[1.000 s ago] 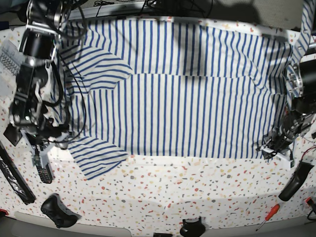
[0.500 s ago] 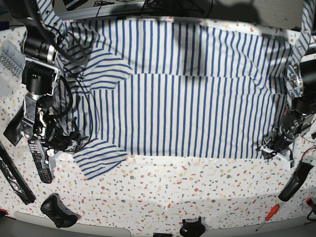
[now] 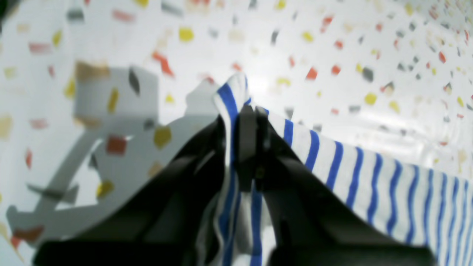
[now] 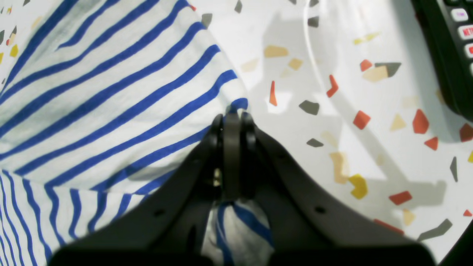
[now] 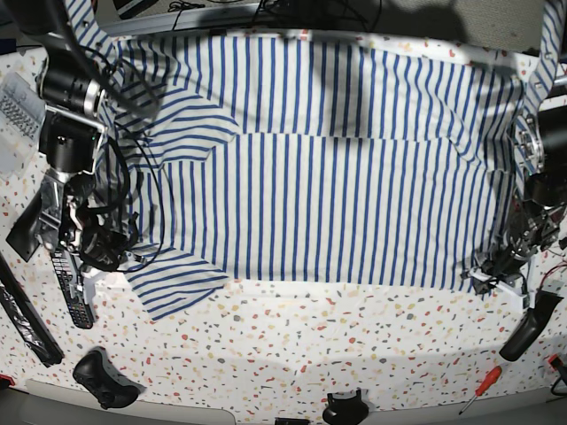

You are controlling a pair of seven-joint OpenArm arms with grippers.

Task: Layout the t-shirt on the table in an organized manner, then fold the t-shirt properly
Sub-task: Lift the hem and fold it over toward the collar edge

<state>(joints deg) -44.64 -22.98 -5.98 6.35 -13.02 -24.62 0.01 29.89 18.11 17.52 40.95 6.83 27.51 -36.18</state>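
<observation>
The white, blue-striped t-shirt (image 5: pixel 328 168) lies spread wide over the speckled table (image 5: pixel 354 336), with one sleeve folded in at upper left and the other sleeve (image 5: pixel 177 279) at lower left. In the base view my right gripper (image 5: pixel 124 264) sits at that lower sleeve's edge. The right wrist view shows the same gripper (image 4: pixel 232 118) shut on the sleeve's corner (image 4: pixel 236 105). My left gripper (image 5: pixel 487 270) is at the shirt's lower right corner. Seen from the left wrist, that gripper (image 3: pixel 247 111) is shut on a pinched fold of striped cloth (image 3: pixel 231 98).
A black remote (image 5: pixel 73 297) and a long black strip (image 5: pixel 27 323) lie left of the sleeve. A game controller (image 5: pixel 104 379) sits at front left. A red screwdriver (image 5: pixel 481 387) and a black handle (image 5: pixel 530 323) are at front right. A keyboard (image 5: pixel 13 106) is at far left.
My right gripper came down almost straight onto the lower sleeve's edge and shut on it. The left gripper kept its hold on the hem corner.
</observation>
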